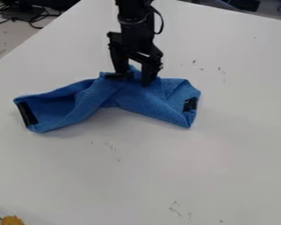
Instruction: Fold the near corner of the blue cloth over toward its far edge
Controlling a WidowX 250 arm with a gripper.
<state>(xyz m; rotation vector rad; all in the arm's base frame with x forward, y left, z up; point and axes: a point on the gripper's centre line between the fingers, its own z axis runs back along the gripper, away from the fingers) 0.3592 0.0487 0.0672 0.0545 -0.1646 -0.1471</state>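
The black gripper [134, 75] hangs down at the back middle of a crumpled blue cloth [157, 100], its two fingers apart and touching or just over the fabric. A raised fold of the cloth shows between them. The cloth lies in a wide bent shape, one part stretching left and the other right. Black strips mark its left end, its right end and a spot by the finger on the picture's left.
The white table [166, 169] has small dark scuffs at the right and near the front. Dark cables [27, 16] lie beyond its edge at the upper left. A yellow object [12, 220] shows at the bottom left corner.
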